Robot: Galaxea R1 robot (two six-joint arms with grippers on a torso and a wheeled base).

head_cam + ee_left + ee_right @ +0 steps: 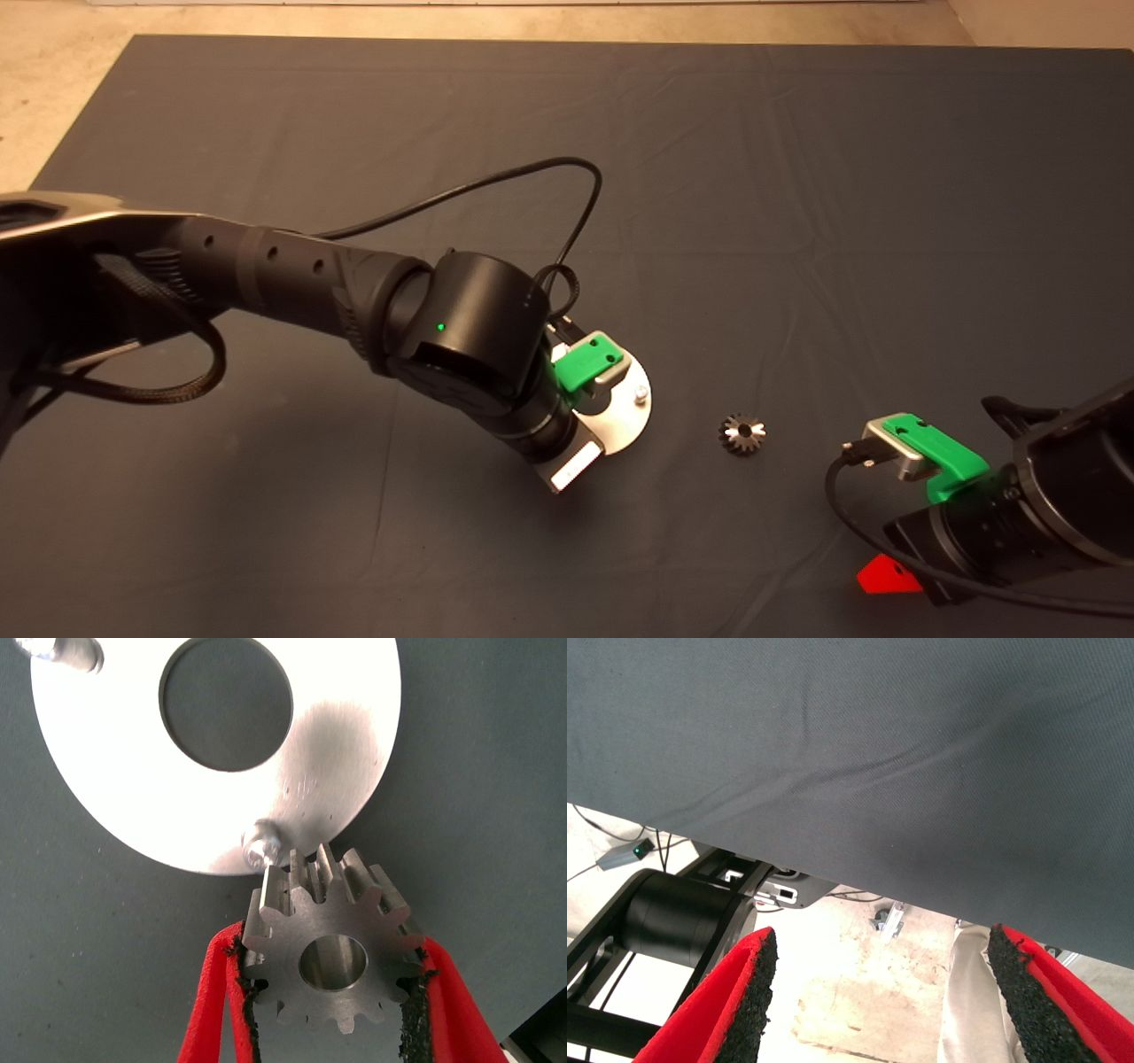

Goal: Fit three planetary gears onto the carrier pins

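My left gripper is shut on a silvery planetary gear, held flat just above the mat beside a carrier pin at the round plate's rim. A second pin shows at the plate's far side. In the head view the left arm covers most of the plate; one pin shows. Another gear lies on the mat to the plate's right. My right gripper is open and empty, parked at the mat's lower right edge. A third gear is not in view.
The dark mat stretches wide behind and to the right of the plate. The left arm's cable loops above the wrist. The right wrist view looks past the mat's edge at the floor and a black stand.
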